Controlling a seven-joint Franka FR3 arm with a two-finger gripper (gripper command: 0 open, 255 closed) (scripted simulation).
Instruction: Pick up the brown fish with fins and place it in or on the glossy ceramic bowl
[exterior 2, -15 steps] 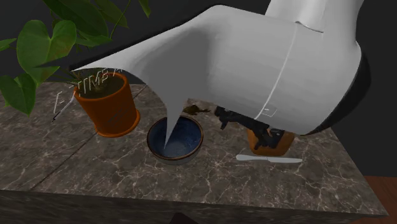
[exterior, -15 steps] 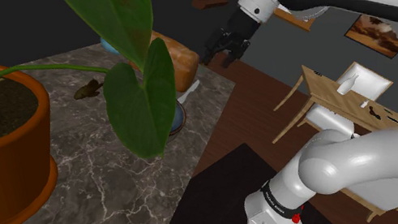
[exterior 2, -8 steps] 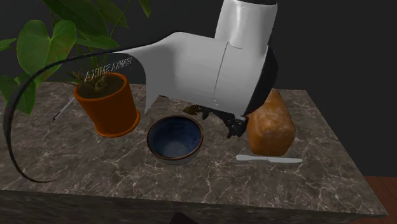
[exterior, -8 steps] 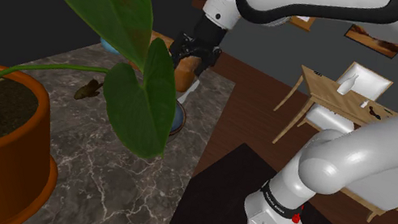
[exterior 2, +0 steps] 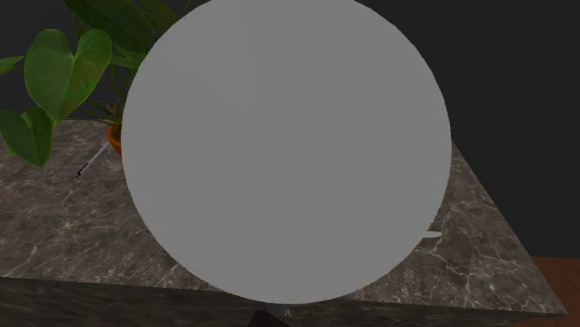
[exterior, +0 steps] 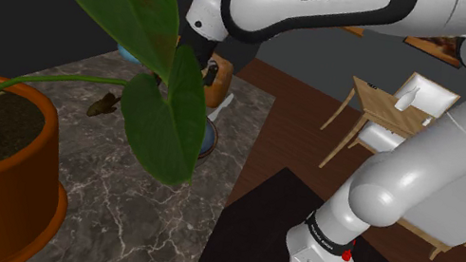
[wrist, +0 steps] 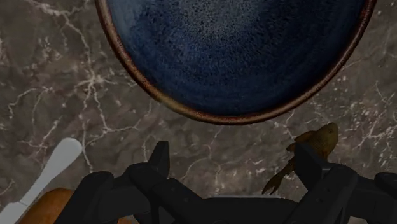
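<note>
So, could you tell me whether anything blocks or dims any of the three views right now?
Second exterior view: a flat grey disc, something close to the lens, hides the middle of the marble table. Shoulder view: large foreground plant leaves cover part of the table. Wrist view: dim, with the gripper's fingers covering part of the lower view, blue bowl and brown fish still visible.

Bowl (wrist: 235,51) speckled dark blue, brown rim; fish (wrist: 319,138) apparently golden-brown.
</note>
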